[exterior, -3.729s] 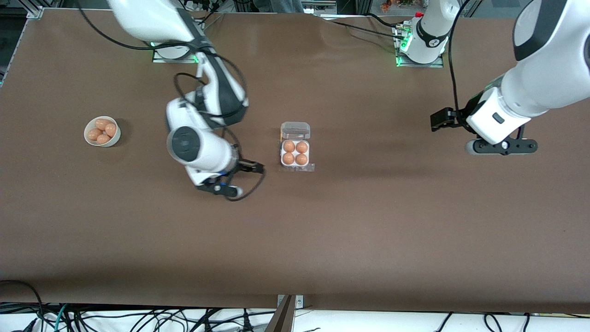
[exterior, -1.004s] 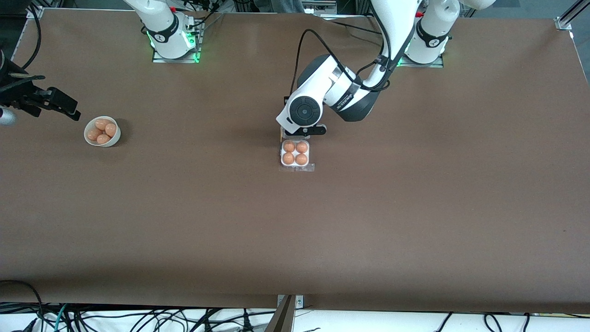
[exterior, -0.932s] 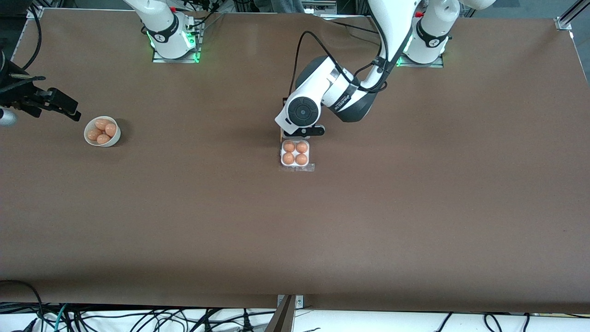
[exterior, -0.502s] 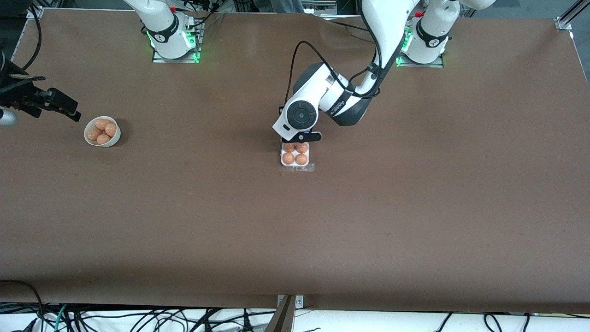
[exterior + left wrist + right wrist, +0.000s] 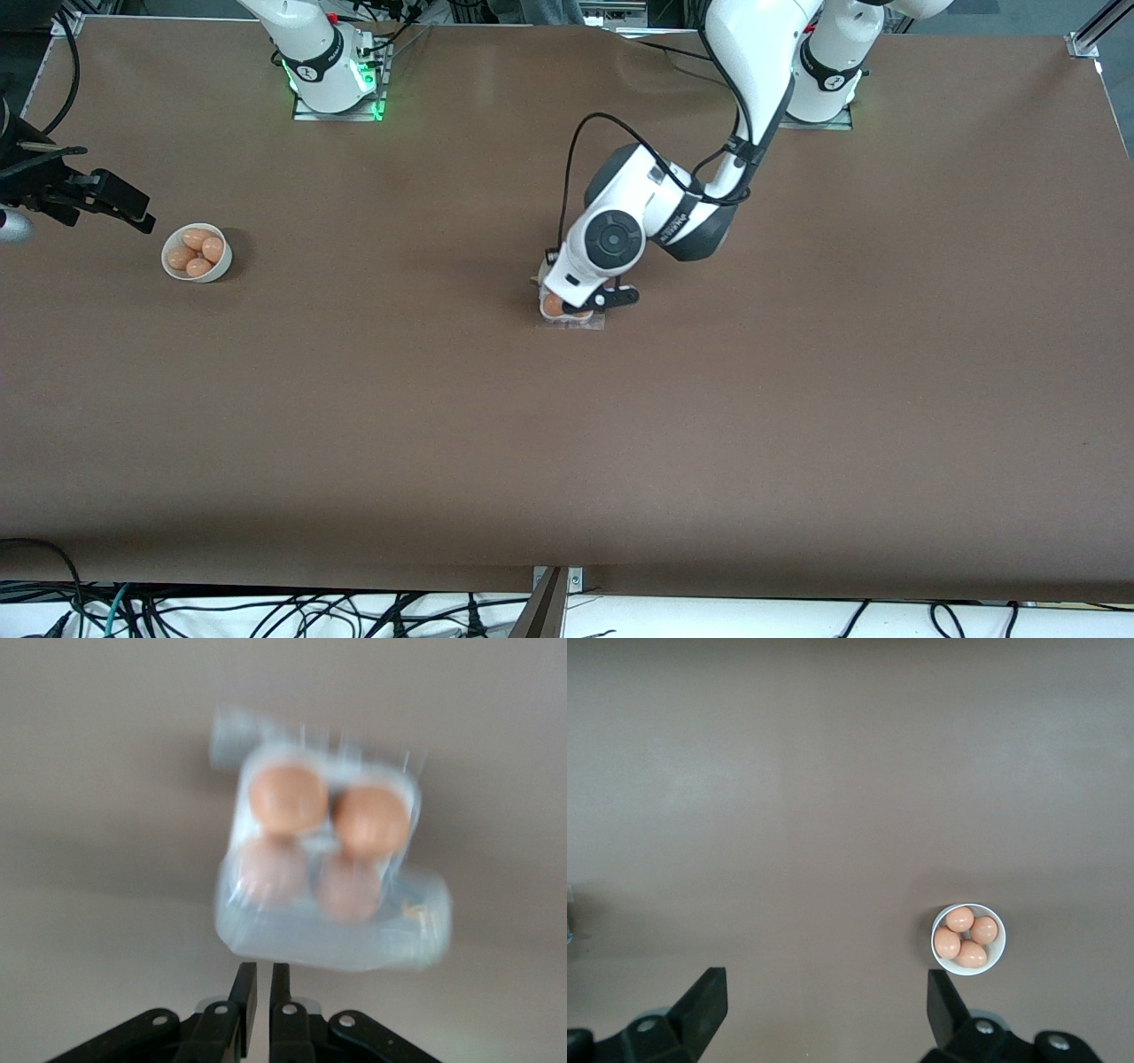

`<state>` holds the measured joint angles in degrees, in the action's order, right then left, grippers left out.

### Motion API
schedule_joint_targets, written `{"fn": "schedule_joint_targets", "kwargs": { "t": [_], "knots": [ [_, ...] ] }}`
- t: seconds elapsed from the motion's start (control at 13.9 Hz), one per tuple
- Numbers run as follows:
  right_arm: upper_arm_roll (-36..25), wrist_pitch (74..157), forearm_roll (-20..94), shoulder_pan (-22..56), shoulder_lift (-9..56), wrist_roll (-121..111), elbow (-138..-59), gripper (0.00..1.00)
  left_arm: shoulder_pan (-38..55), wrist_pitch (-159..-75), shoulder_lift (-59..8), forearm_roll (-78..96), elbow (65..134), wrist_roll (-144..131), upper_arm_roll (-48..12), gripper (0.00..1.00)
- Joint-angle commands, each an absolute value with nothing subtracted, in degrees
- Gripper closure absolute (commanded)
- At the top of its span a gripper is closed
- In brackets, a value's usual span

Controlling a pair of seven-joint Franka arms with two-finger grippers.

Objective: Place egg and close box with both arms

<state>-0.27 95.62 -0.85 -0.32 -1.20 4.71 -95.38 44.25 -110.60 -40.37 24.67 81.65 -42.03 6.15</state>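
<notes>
Front view with both wrist views, read from the near edge of the brown surface (image 5: 567, 461) toward the bases.

The box (image 5: 570, 321) lies at mid-surface, largely covered in the front view by the wrist of the left arm (image 5: 753, 80), which reaches down from one o'clock; only the box's near rim and one egg (image 5: 553, 305) show there. In the left wrist view we see the box (image 5: 328, 877) with all four cells filled; the clear lid (image 5: 337, 939) leans over the tray and veils the two eggs (image 5: 273, 870) closest to the camera, while the other two eggs (image 5: 288, 800) show bare. The left gripper (image 5: 263, 967) is over the box at the lid's free edge; its jaws are closed with nothing between them; we cannot tell whether they touch the plastic.

At nine o'clock of the box, well apart from it and slightly farther from the front camera, stands a round white bowl (image 5: 197, 252) holding four more eggs (image 5: 199, 251).

The right gripper (image 5: 133, 213) waits in the air at ten o'clock of the bowl, over the surface at the right arm's end; its jaws stand wide open and empty, and its wrist view frames the bowl (image 5: 968, 939).

The two green-lit bases (image 5: 332, 84) stand farthest, at twelve o'clock.
</notes>
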Motion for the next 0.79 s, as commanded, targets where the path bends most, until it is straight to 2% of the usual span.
{"fn": "schedule_joint_targets", "kwargs": {
  "t": [0.0,0.07,0.22,0.36,0.5,0.72],
  "knots": [
    [0.53,95.62,-0.09,-1.23,-1.58,4.92,-95.27,0.00,44.47,-110.48,-40.52,25.14,76.74,-42.10,9.66,0.87],
    [0.53,95.71,-0.09,-1.23,-1.58,4.92,-95.27,0.00,44.47,-110.22,-40.17,24.96,76.38,-42.01,10.54,0.85],
    [0.61,95.63,-0.09,-1.23,-1.58,5.01,-95.27,0.00,44.47,-107.51,-39.38,24.00,74.72,-41.84,13.78,0.69],
    [0.53,95.62,-0.09,-1.23,-1.58,4.92,-95.27,0.00,44.39,-100.93,-38.50,18.22,71.30,-41.57,16.95,0.55],
    [0.62,95.62,-0.09,-1.23,-1.58,4.92,-95.27,0.00,42.11,-94.95,-37.10,15.65,67.69,-38.25,18.45,0.48],
    [0.53,95.62,-0.09,-1.23,-1.58,5.01,-95.27,0.00,36.49,-90.71,-34.64,15.47,64.96,-35.78,18.81,0.43]
  ]
}}
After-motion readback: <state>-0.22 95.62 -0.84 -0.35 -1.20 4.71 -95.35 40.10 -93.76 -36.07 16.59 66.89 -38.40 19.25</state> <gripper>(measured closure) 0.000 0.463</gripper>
